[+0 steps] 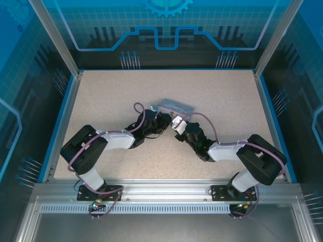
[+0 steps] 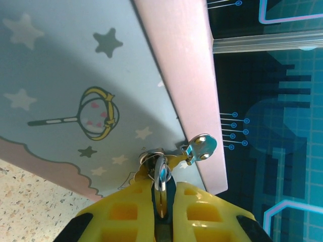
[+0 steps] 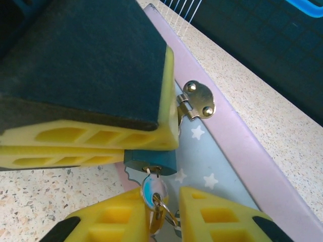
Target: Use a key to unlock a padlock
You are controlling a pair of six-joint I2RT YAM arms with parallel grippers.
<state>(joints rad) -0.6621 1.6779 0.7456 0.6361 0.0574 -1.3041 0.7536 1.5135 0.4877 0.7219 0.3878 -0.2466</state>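
Resting on the speckled worktop, the pastel tin bears stars and a wand drawing but no legible words. The left gripper is clamped on the teal padlock at the tin's edge. The right gripper flanks the inserted key, and I cannot tell whether it pinches yet. It should seat both pads on the key's head, then twist squarely.

A speckled beige bench, blue-rimmed, sits inside dark blue walls printed with circuit lines and framed by aluminium posts.
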